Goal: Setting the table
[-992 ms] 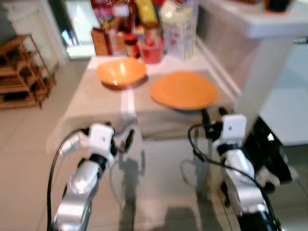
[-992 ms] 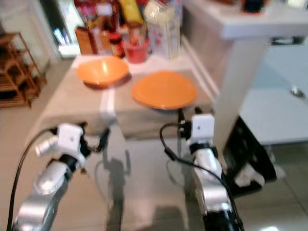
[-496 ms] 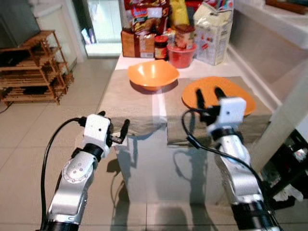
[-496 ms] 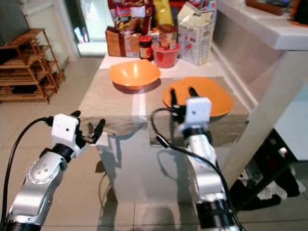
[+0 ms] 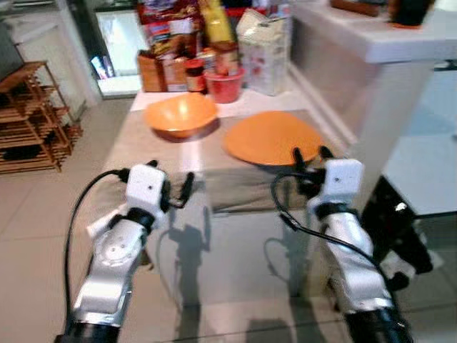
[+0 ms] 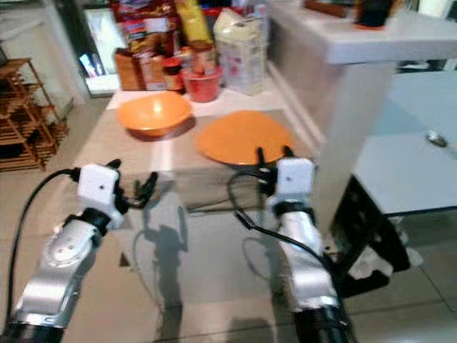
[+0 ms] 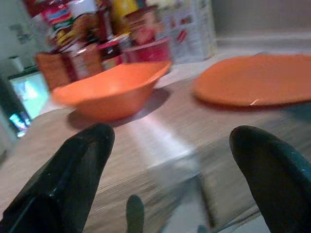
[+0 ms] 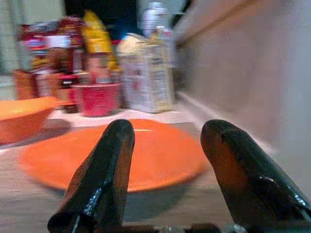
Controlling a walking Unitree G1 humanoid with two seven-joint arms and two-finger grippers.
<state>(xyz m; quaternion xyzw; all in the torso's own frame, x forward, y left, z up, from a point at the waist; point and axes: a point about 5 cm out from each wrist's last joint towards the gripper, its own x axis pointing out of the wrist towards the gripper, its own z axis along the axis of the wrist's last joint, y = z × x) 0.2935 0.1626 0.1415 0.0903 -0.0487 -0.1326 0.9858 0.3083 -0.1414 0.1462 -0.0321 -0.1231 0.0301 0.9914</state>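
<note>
We see orange bowl, glossy, lighter at centre. Orange plate, flat uniform tone. Grey-beige placemats with fine woven lines, pale strip of table between them. Red tub behind plate. White carton with small red marks. Brown box, red-and-white packets, yellow bag at back. Our left gripper and right gripper: black fingers, white wrist housings, silver arms, black cables. Brown wooden rack. Beige floor tiles.
</note>
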